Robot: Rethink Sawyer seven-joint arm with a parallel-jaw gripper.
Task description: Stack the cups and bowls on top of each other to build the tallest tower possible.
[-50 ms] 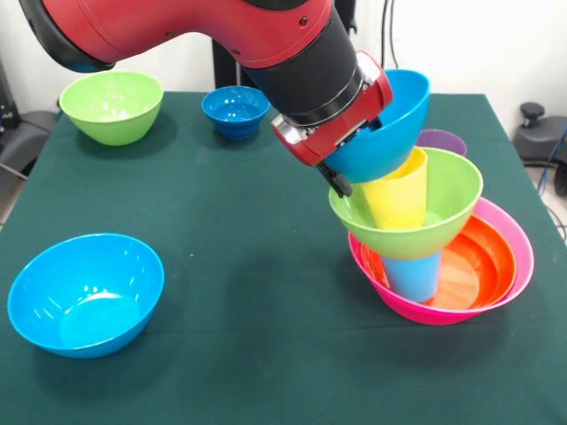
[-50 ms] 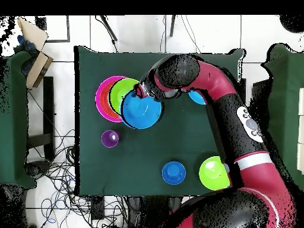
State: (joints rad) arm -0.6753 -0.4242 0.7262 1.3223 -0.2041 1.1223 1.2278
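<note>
The tower stands at the right in the front view. Its base is the pink bowl [image 1: 523,257] [image 2: 99,98], with the orange bowl [image 1: 485,261] nested in it. A light blue cup [image 1: 415,276] stands inside, carrying a tilted lime green bowl [image 1: 454,197] [image 2: 122,90]. A yellow cup [image 1: 399,197] stands in that bowl. On the yellow cup rests a tilted bright blue bowl [image 1: 399,124] [image 2: 142,111], and my gripper [image 1: 341,175] [image 2: 141,90] is open at its rim. The purple cup [image 1: 443,140] [image 2: 110,139] stands apart on the cloth behind the tower.
Another bright blue bowl [image 1: 86,292] [image 2: 197,98] sits at the near left, half under the arm in the overhead view. A second lime green bowl [image 1: 112,106] [image 2: 212,173] and a small dark-blue footed bowl [image 1: 236,111] [image 2: 174,173] stand at the far left.
</note>
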